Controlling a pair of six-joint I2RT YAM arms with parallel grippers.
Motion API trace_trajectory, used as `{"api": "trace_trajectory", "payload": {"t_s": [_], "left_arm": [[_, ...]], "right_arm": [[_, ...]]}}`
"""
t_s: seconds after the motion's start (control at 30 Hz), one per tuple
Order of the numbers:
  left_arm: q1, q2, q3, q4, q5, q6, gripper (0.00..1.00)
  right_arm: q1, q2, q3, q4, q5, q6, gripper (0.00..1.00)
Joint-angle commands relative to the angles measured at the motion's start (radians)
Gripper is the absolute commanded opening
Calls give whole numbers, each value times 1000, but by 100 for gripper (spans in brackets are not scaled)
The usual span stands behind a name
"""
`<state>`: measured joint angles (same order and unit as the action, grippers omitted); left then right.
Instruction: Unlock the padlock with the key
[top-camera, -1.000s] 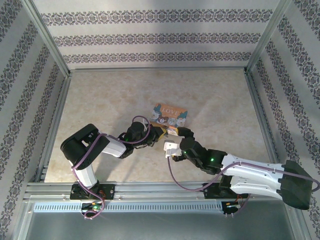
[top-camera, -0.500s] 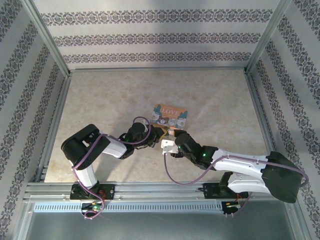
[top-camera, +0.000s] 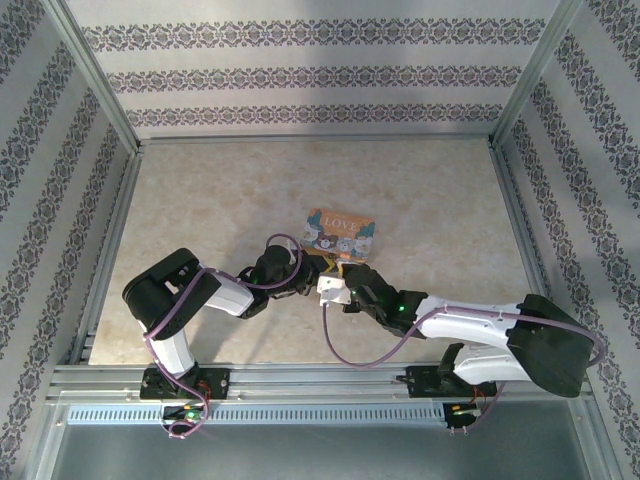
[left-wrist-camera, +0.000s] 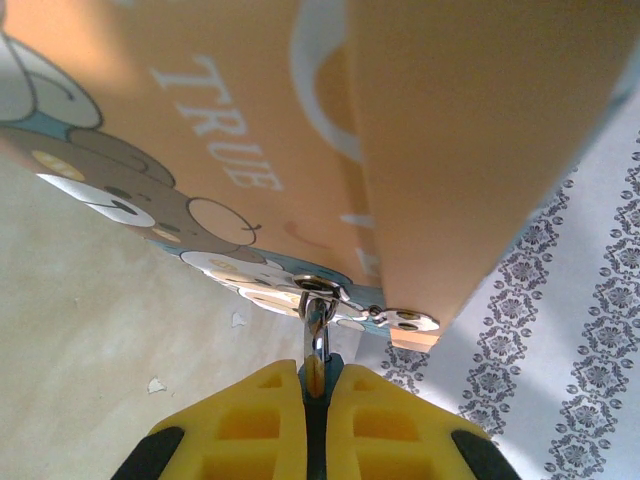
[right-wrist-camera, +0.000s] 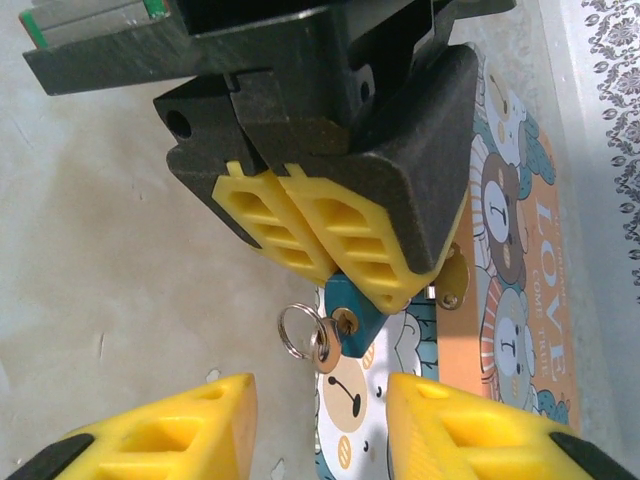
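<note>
Two-arm key-and-lock task, read from left to right. At left, the left end effector (left-wrist-camera: 313, 385) has its yellow pads pressed together, pinching the padlock (right-wrist-camera: 347, 312) by its blue part. A silvery stem runs from the pads up to a small metal fitting (left-wrist-camera: 325, 292) on the near edge of the box (top-camera: 340, 231). The padlock is judged very light, rigid and smooth, so it is liable to pivot or slip between soft pads. The flat blue part looks like the better place to hold, since the thin stem offers little purchase. A loose wire ring (right-wrist-camera: 297, 330) hangs beside the blue part and is unlikely to bear any turning load. At centre, the box lies near the middle of the bench (top-camera: 220, 200), just beyond both end effectors, with its "LOVE" face upward. Whether its near edge is resting flat or tipped up cannot be told. It appears to be a stiff, light, flat block that would probably slide on the smooth bench when the key is twisted. A hold across its two long edges would likely steady it. At right, the right end effector (right-wrist-camera: 320, 425) has its jaws spread apart with nothing between them. The gap faces the ring and the blue part, which sit just ahead of its fingers (right-wrist-camera: 160, 435), near but apart.
</note>
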<state>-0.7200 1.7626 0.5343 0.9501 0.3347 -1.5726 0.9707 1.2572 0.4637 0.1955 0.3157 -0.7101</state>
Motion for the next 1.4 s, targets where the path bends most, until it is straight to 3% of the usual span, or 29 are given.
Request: {"api": "trace_trajectory", "payload": {"t_s": [0.0, 0.43, 0.77, 1.37], "left_arm": [[-16, 1, 20, 69, -6, -8, 0], [-16, 4, 23, 68, -5, -9, 0], [-16, 6, 23, 74, -3, -11, 0], [-16, 5, 15, 88, -8, -15, 0]], "right_arm": [[-4, 16, 18, 40, -4, 12, 37], [-4, 66, 27, 77, -4, 30, 23], [-4, 102, 38, 103, 1, 36, 20], [3, 103, 21, 145, 67, 82, 0]]}}
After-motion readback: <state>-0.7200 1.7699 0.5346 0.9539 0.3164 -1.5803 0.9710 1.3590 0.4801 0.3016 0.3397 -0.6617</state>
